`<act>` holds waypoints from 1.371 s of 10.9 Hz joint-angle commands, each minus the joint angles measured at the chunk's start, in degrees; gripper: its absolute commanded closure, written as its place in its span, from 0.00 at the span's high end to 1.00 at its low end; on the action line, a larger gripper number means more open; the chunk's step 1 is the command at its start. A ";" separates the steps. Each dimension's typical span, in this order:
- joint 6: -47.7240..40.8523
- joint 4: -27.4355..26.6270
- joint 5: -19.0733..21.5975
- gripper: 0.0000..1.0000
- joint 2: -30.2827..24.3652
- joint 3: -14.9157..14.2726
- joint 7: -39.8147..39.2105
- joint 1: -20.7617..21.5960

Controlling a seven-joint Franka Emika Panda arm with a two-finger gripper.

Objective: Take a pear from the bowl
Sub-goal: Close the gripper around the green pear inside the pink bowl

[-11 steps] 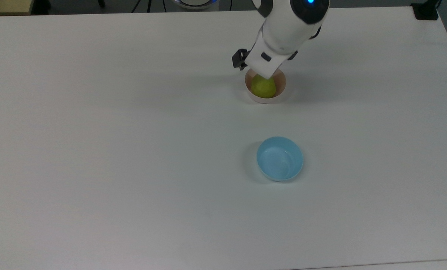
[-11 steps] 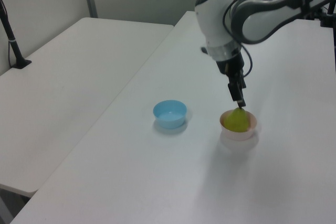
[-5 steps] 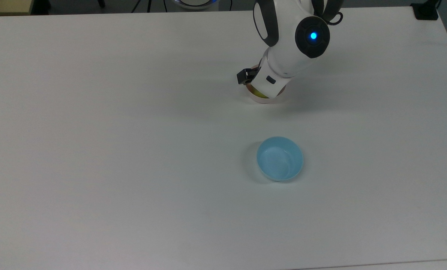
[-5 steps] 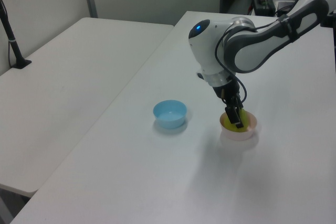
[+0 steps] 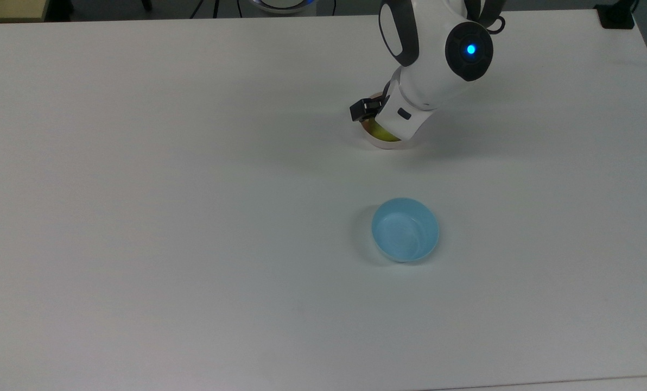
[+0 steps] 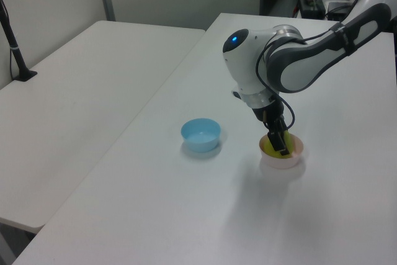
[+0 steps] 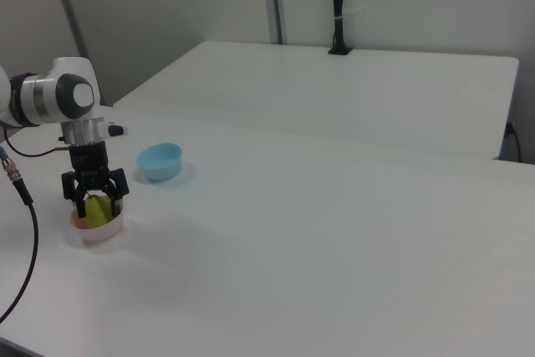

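The gripper (image 7: 94, 204) is down inside the pink bowl (image 7: 97, 228), its fingers (image 7: 116, 197) spread apart on either side of the pear (image 7: 98, 210) that sits between them, the blue bowl (image 7: 159, 161) well apart on the worktop (image 7: 334, 240).

Matt white table (image 5: 193, 217), glossy white plastic arm shell (image 5: 432, 65), smooth pale pink bowl (image 7: 100, 230) beneath the pincer (image 7: 94, 201), glossy light blue bowl (image 5: 405, 229) apart.
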 commanded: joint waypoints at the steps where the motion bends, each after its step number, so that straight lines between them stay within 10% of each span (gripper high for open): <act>1: 2.03 -0.85 -0.72 0.81 0.28 -0.75 1.20 1.35; 8: 0.89 -0.14 -1.87 0.89 -0.95 -1.02 1.47 1.70; 13: 1.15 -0.14 -2.13 0.23 -0.77 -1.02 1.47 1.61; 15: 0.80 -0.14 -2.04 0.18 -1.30 -1.02 1.47 1.70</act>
